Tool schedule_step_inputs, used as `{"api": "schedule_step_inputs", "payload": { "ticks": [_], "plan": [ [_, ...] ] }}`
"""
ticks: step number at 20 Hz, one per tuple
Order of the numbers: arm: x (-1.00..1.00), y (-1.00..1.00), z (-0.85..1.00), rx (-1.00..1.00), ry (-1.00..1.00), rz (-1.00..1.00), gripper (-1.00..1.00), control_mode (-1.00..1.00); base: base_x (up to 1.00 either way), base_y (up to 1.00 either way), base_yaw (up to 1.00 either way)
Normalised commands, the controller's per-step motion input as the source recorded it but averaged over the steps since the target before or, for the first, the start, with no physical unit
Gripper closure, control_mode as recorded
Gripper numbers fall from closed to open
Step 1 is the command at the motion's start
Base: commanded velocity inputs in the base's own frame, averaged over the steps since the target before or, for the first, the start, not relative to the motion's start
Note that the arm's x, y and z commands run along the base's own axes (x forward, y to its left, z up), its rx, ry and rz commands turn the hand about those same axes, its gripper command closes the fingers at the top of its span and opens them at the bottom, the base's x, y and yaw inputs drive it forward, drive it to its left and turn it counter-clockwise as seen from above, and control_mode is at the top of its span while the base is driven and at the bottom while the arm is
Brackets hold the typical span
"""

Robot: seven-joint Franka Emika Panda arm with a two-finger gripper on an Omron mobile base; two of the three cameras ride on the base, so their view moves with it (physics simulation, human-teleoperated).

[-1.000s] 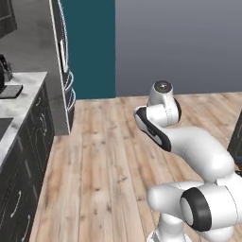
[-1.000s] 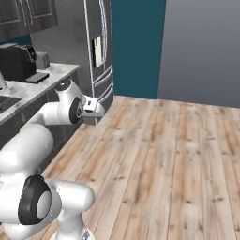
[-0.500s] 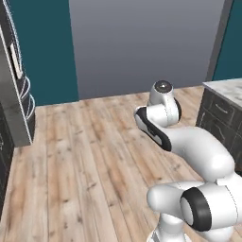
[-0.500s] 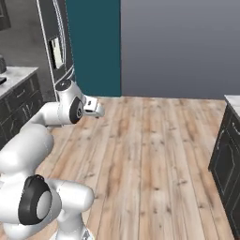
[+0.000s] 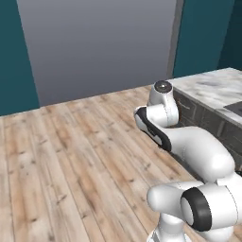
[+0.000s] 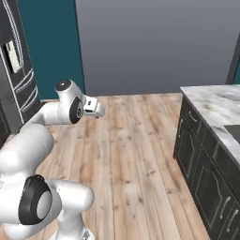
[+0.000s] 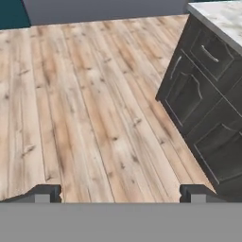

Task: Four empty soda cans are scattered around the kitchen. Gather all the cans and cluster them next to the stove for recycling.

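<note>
Evenly and softly lit throughout, bright enough to read the grain of the wooden floor (image 5: 71,156) in both base views, with no single light source to be made out and hardly any cast shadow beneath the white arm (image 5: 198,156). Gentle sheen on the arm's rounded shells and on the marble top of the bench (image 6: 213,105), without harsh glare, while the dark cabinet fronts (image 7: 203,113) stay murky and low in contrast. Rendered flatness everywhere, slightly soft and blocky at the edges of things, straight lines unbent toward the corners, and the fingertips (image 7: 42,193) in the hand view crisp at the bottom.
</note>
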Motion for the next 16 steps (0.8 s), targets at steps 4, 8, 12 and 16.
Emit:
{"api": "schedule_step_inputs", "payload": {
  "ticks": [4,8,12,16],
  "plan": [
    [0.00,0.00,0.00,0.00,0.00,0.00,-1.00,1.00,0.01,-0.45,-0.34],
    [0.00,0.00,0.00,0.00,0.00,0.00,-1.00,1.00,0.09,-0.41,-0.32],
    [0.00,0.00,0.00,0.00,0.00,0.00,-1.00,1.00,0.52,0.10,-0.22],
    [0.00,0.00,0.00,0.00,0.00,0.00,-1.00,1.00,0.73,0.70,-0.07]
  ]
}}
